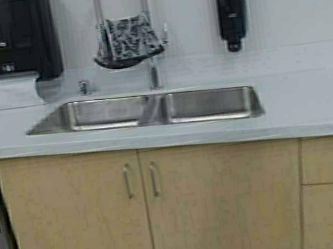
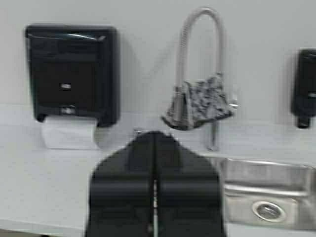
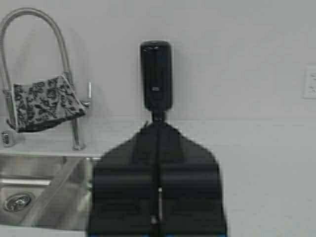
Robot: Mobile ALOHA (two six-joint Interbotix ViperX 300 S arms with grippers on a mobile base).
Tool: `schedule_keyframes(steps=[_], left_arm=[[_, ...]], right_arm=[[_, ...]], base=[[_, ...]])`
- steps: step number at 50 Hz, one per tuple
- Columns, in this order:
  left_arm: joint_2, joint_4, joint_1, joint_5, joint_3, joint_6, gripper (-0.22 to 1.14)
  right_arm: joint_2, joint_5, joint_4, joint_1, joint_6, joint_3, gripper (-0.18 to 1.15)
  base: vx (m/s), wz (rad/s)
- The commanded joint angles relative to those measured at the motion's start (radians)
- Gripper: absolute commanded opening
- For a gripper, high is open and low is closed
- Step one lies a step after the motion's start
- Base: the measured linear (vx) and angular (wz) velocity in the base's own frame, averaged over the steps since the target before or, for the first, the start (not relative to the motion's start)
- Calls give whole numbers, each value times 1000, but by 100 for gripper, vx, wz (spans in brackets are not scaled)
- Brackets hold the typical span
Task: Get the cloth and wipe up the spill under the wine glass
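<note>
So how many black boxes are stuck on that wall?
2: the paper towel dispenser on the wall left of the faucet, and the soap dispenser right of it. More could sit outside the view.

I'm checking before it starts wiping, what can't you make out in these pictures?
- Wine glass and spill: in no view.
- Cloth on the faucet: folds hide its far side.
- Faucet's arch: cut off by the high view's top edge.
</note>
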Motion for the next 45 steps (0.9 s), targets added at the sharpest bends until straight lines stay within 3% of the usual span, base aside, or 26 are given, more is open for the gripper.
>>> schedule_keyframes(steps=[1,20,29,45], left_arm=[[5,2,0,-6,-6,-3,2],[64,3,0,-35,-23,0,2],[37,3,0,-34,-12,6,2],[-48,2,0,34,9,0,2]], right_arm=[[3,-9,-3,0,0,-11,5],[12,9,-40,91,-8,-21,5],[121,5,-92,137,-8,-44,5],[342,-9,-112,354,-6,-155,5]], base=[[31,31],[30,25],[28,8],[26,-1]])
